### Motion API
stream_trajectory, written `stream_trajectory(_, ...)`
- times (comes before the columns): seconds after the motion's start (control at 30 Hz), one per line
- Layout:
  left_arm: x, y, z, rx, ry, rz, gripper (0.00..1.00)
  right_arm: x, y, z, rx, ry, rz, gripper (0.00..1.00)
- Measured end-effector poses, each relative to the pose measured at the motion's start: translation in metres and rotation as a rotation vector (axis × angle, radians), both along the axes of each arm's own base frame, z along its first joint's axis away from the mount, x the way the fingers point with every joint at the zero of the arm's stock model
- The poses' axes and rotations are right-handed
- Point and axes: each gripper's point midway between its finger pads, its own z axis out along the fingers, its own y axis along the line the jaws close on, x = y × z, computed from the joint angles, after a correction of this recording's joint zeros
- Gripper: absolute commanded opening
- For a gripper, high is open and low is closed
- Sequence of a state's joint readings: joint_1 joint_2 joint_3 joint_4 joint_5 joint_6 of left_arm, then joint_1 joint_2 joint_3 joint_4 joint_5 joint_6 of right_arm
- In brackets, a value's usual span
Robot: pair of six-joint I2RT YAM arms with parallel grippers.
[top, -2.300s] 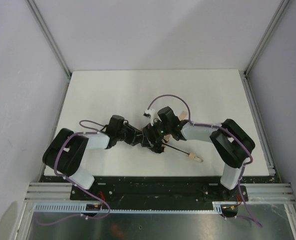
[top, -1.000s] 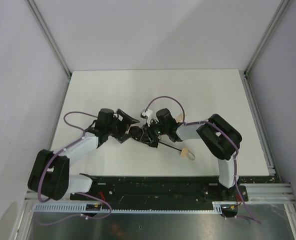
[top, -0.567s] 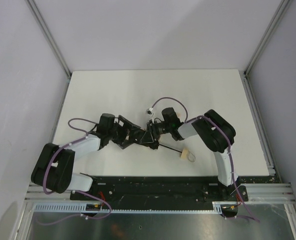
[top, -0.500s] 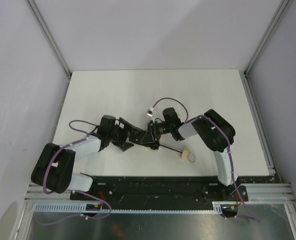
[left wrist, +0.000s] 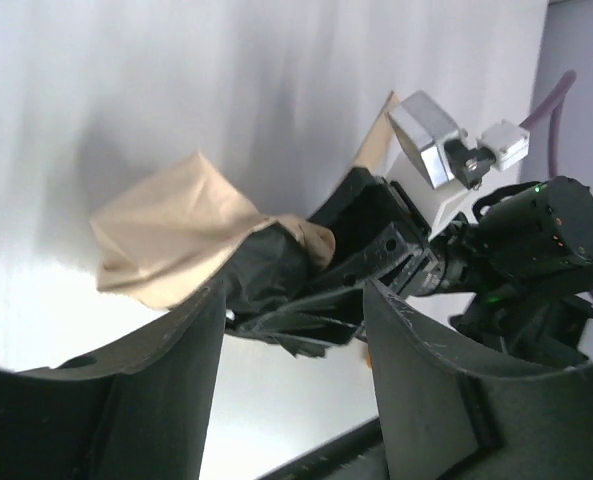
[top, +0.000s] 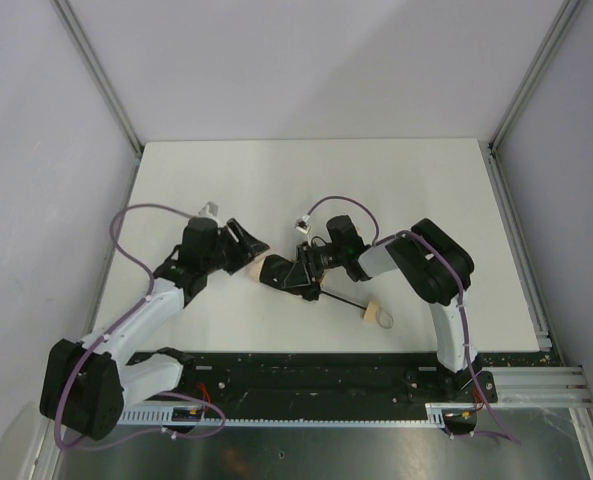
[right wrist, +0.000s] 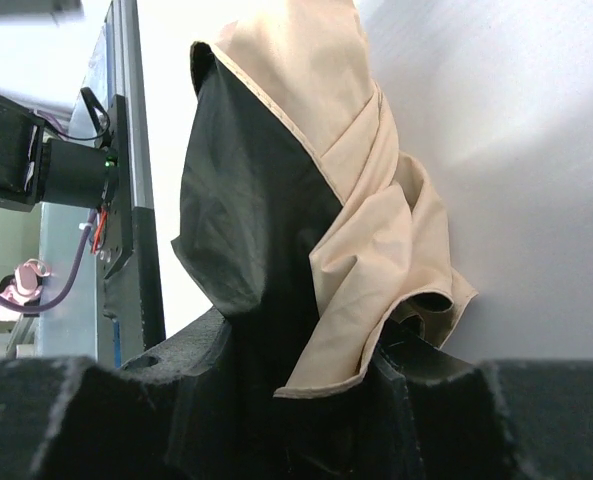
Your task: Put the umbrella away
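Observation:
The umbrella [top: 274,270] lies mid-table, its beige canopy bunched to the left. Its thin black shaft [top: 341,299] runs right to the pale handle [top: 376,313]. My right gripper [top: 298,273] is shut on the folded canopy. In the right wrist view, beige and black fabric [right wrist: 376,200] rises from between the fingers of that gripper [right wrist: 306,360]. My left gripper [top: 248,252] stands open just left of the canopy's tip. In the left wrist view the fabric [left wrist: 166,240] sits at and beyond the fingertips of the left gripper [left wrist: 291,300], and bare table shows between them.
The white table [top: 276,180] is boxed in by grey walls and aluminium posts [top: 101,80]. A black rail [top: 306,372] runs along the near edge. The right arm's wrist [left wrist: 536,230] sits close in front of the left gripper.
My left gripper has drawn back up and to the left from the canopy, and its jaws have widened. The right gripper keeps its hold, and the umbrella has barely shifted.

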State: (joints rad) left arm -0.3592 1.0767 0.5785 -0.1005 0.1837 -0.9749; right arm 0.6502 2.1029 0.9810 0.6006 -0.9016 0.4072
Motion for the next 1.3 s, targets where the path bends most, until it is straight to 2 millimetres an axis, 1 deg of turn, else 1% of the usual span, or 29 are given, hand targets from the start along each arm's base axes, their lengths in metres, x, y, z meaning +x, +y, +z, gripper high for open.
stream_trajectory(0.07, 0.009, 0.004, 0.01, 0.085, -0.049, -0.034, 0.64, -0.001, -0.001, 0.0, -0.009, 0.006, -0.005, 0.0)
stream_trajectory(0.13, 0.016, 0.007, 0.011, 0.162, -0.068, -0.063, 0.65, -0.001, -0.003, 0.001, -0.014, 0.012, -0.008, 0.0)
stream_trajectory(0.2, 0.021, 0.009, 0.007, 0.234, -0.07, -0.091, 0.62, -0.001, -0.004, 0.0, -0.015, 0.015, -0.01, 0.0)
stream_trajectory(0.3, 0.028, 0.011, -0.002, 0.33, -0.058, -0.143, 0.54, -0.001, -0.004, 0.001, -0.015, 0.019, -0.011, 0.0)
stream_trajectory(0.4, 0.033, 0.007, -0.008, 0.392, -0.053, -0.204, 0.52, -0.001, -0.004, 0.001, -0.014, 0.021, -0.012, 0.0)
stream_trajectory(0.5, 0.031, -0.004, -0.012, 0.439, -0.063, -0.271, 0.53, -0.001, -0.004, 0.001, -0.015, 0.023, -0.012, 0.0)
stream_trajectory(0.6, 0.025, -0.014, -0.02, 0.47, -0.064, -0.329, 0.49, -0.001, -0.005, 0.001, -0.014, 0.024, -0.012, 0.0)
stream_trajectory(0.67, 0.022, -0.018, -0.027, 0.488, -0.051, -0.356, 0.51, -0.001, -0.005, 0.001, -0.015, 0.024, -0.012, 0.0)
stream_trajectory(0.73, 0.02, -0.016, -0.036, 0.514, -0.03, -0.365, 0.55, -0.001, -0.005, 0.001, -0.015, 0.026, -0.013, 0.0)
stream_trajectory(0.77, 0.02, -0.015, -0.039, 0.527, -0.02, -0.365, 0.55, -0.001, -0.005, 0.001, -0.014, 0.026, -0.013, 0.0)
stream_trajectory(0.8, 0.019, -0.014, -0.042, 0.536, -0.013, -0.364, 0.53, -0.001, -0.005, 0.001, -0.015, 0.027, -0.013, 0.0)
stream_trajectory(0.83, 0.019, -0.013, -0.044, 0.543, -0.008, -0.361, 0.49, -0.001, -0.005, 0.001, -0.014, 0.028, -0.014, 0.0)
stream_trajectory(1.0, 0.018, -0.011, -0.048, 0.557, 0.007, -0.361, 0.22, -0.001, -0.007, 0.001, -0.013, 0.036, -0.014, 0.0)
stream_trajectory(1.07, 0.018, -0.013, -0.048, 0.552, 0.006, -0.362, 0.08, 0.0, -0.007, 0.001, -0.014, 0.043, -0.018, 0.0)
stream_trajectory(1.1, 0.016, -0.016, -0.048, 0.548, 0.006, -0.367, 0.04, 0.0, -0.007, 0.001, -0.014, 0.049, -0.021, 0.0)
stream_trajectory(1.17, 0.011, -0.023, -0.045, 0.529, 0.001, -0.385, 0.01, 0.0, -0.007, 0.001, -0.014, 0.062, -0.031, 0.0)
stream_trajectory(1.3, -0.001, -0.038, -0.038, 0.472, -0.003, -0.418, 0.0, 0.001, -0.007, 0.002, -0.009, 0.098, -0.053, 0.0)
